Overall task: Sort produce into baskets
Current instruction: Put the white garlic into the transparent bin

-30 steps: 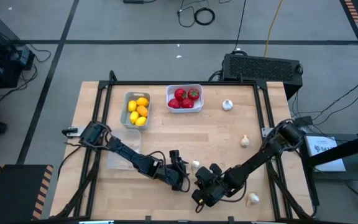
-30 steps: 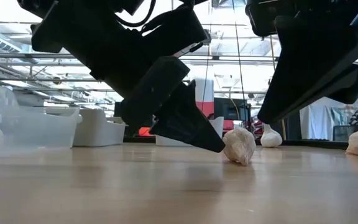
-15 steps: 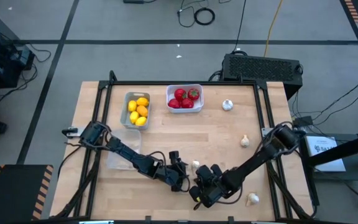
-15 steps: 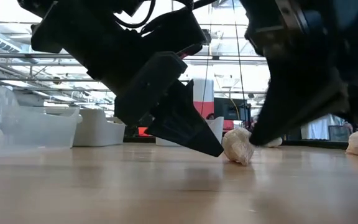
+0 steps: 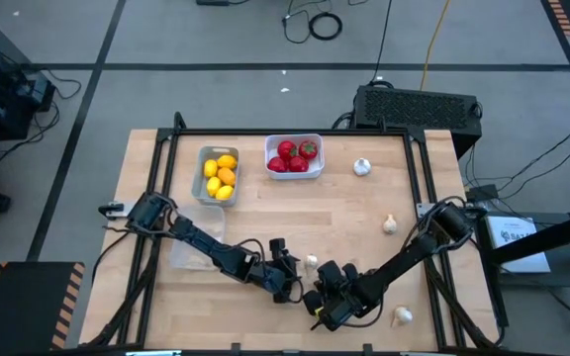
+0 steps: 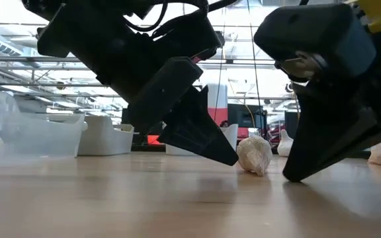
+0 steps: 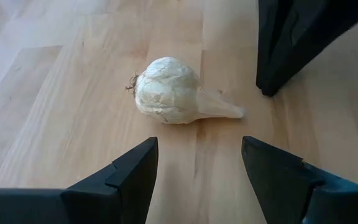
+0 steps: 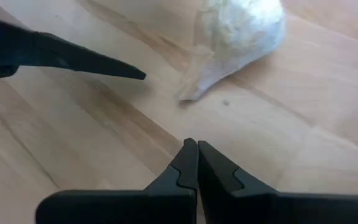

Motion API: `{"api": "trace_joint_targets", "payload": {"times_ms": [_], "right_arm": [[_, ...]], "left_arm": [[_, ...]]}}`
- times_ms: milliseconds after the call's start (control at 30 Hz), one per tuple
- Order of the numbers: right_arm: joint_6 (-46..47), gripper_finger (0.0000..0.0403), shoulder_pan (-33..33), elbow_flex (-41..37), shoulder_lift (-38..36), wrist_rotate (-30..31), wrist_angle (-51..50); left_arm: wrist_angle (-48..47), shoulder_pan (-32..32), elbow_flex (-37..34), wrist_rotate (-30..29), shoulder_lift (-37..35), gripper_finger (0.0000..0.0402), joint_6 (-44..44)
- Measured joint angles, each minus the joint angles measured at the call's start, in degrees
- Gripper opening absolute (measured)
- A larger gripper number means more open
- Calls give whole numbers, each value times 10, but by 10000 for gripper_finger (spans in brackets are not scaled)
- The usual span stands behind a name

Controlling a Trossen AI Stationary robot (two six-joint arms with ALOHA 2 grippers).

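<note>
Bench carries everything; its near edge is cut off in the high view. Left gripper sits low, jaws apart, garlic bulb lying just ahead, untouched. Right gripper, jaws pressed together, points at the same bulb from the opposite side. Low view hides both arms' upper parts.

I see one garlic bulb lying on the desk near its front edge, between my left claw on its left and my right claw just right and in front.
</note>
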Motion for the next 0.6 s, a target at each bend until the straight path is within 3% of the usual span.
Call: {"api": "trace_joint_targets", "payload": {"times_ms": [433, 600], "right_arm": [[-25, 0, -6, 0, 25, 77, 49], [-46, 0, -19, 0, 24, 44, 47]], "left_arm": [[1, 0, 0, 1, 0, 239, -1], [-6, 0, 0, 12, 0, 239, -14]]}}
